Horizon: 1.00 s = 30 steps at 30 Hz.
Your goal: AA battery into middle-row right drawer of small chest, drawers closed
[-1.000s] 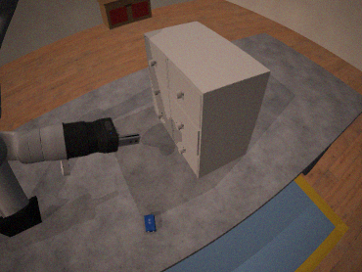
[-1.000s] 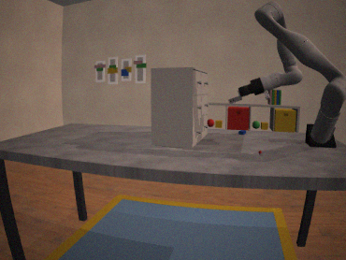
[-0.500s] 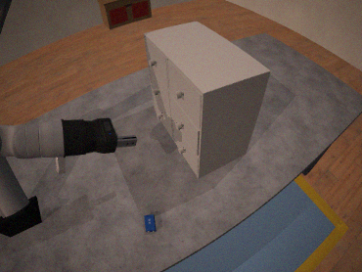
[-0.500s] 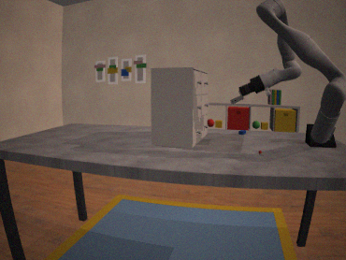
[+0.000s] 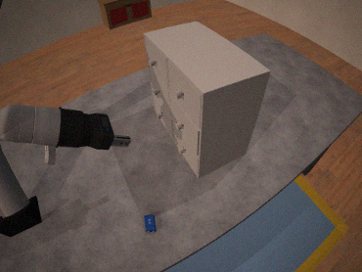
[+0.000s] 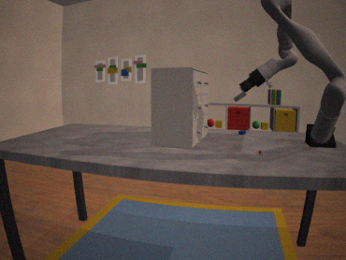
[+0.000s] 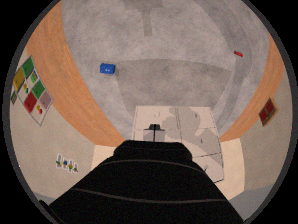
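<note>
Matte white boxy chest (image 5: pixel 210 59) upper centre of the top view, flat-fronted drawers with small knobs (image 5: pixel 180 96) on the left-facing front; fronts look roughly flush, exact protrusion too blurred to tell. Sits on mottled grey table top (image 5: pixel 98 196) with curved edge; wood-plank floor beyond, blue mat with yellow border (image 5: pixel 294 235) lower right. Gripper (image 5: pixel 125 141) at left-centre, black cylindrical wrist on pale grey arm, fingers shut tight on nothing, well apart from the chest front with open table between. Small blue blocky item (image 5: pixel 150 222) lower centre, lying flat, near the table edge. Tiny red item (image 6: pixel 260 151) on the table, right of centre in the exterior view. AA battery not identifiable with certainty. No readable writing; wall pictures (image 6: pixel 121 70) show colour blocks only.
</note>
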Tool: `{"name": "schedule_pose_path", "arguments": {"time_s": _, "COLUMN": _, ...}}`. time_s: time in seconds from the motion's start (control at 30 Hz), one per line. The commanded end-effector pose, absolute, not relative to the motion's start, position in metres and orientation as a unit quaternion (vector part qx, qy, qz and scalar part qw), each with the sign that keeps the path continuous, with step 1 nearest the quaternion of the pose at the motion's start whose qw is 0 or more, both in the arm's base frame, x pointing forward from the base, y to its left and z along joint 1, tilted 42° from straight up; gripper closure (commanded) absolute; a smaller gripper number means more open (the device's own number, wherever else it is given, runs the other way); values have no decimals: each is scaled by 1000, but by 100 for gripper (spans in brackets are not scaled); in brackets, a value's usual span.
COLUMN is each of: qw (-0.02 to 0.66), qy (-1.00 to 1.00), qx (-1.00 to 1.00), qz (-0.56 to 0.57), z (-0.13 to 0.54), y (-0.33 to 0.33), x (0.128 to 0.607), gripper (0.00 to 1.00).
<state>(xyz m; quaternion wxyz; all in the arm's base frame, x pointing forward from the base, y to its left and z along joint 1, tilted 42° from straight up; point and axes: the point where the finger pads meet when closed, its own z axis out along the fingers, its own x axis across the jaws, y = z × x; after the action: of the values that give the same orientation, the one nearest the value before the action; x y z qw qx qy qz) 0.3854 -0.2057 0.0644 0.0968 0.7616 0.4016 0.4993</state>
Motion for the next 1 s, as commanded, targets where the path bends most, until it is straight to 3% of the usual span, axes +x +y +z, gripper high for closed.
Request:
{"name": "schedule_pose_path", "arguments": {"time_s": 0.0, "qw": 96, "qy": 422, "qx": 753, "qz": 496, "z": 78, "y": -213, "x": 392, "gripper": 100}}
{"name": "schedule_pose_path", "arguments": {"time_s": 0.97, "qw": -109, "qy": 539, "qx": 752, "qz": 364, "z": 113, "y": -239, "x": 357, "gripper": 100}}
